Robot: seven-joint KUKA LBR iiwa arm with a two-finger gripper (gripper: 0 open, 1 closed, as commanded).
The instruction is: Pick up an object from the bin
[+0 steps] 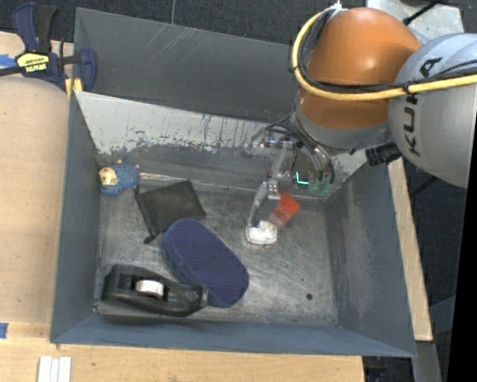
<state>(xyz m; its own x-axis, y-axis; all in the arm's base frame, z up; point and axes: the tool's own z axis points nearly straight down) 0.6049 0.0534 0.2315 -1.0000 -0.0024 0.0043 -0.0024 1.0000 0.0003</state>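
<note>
Claw (268, 215): low inside the bin (79, 236), toward the back right, just in front of the back wall.
Claw state: apart or together, cannot tell from this angle.
Wrist: orange cover (355, 66) sits above the claw, with a yellow cable looped round it.
Thing under claw: small white piece (261, 233), partly clear, on the bin floor right at the claw's lower end. Whether they touch, cannot tell.
Beside claw: small red piece (286, 209), close against its right side, a little above the white piece. Held or only alongside, cannot tell.
Back left: little yellow-and-blue figure (116, 178) by the left wall.
Centre left: flat dark grey pouch (167, 203), well apart from the claw.
Centre front: dark blue oval case (205, 261), its upper end next to the pouch.
Front left: black tape dispenser (154, 292) with a white roll, its right end touching the oval case.
</note>
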